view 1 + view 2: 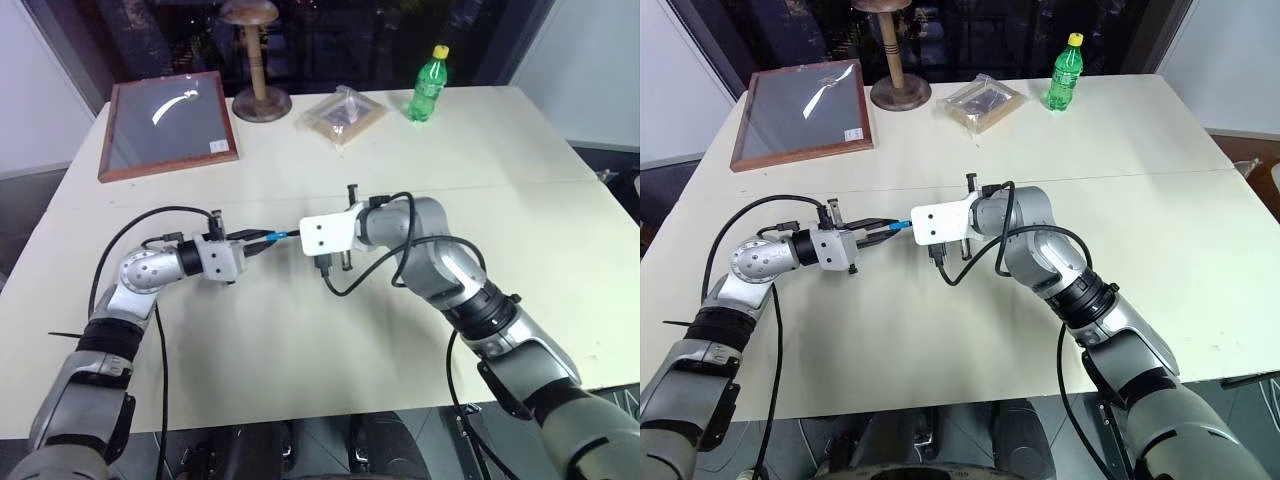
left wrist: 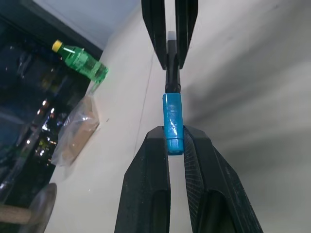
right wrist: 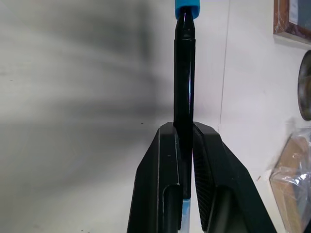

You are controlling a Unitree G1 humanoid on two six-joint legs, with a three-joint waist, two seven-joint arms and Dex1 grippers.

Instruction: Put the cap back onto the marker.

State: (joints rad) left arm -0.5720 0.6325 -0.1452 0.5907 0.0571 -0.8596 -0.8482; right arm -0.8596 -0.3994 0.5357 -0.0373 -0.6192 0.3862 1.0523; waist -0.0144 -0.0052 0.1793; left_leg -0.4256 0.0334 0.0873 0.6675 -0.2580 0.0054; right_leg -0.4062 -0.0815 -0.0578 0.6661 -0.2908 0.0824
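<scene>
Above the middle of the white table [image 1: 300,350] my two grippers meet tip to tip. My left gripper [image 2: 174,141] is shut on the cap [image 2: 173,124], a short light-blue tube that sticks out past its fingertips. My right gripper [image 3: 184,128] is shut on the marker [image 3: 184,82], a thin black stick pointing at the cap. The marker's tip sits at the cap's [image 3: 187,8] mouth, and the two lie in one line. In the head views the cap [image 1: 283,236] shows between the left gripper [image 1: 262,240] and the right wrist's white plate [image 1: 325,232].
At the table's far side stand a green bottle [image 1: 428,85], a clear bag [image 1: 343,115], a wooden stand [image 1: 260,90] and a brown-framed glass panel [image 1: 168,125]. Black cables loop around both wrists.
</scene>
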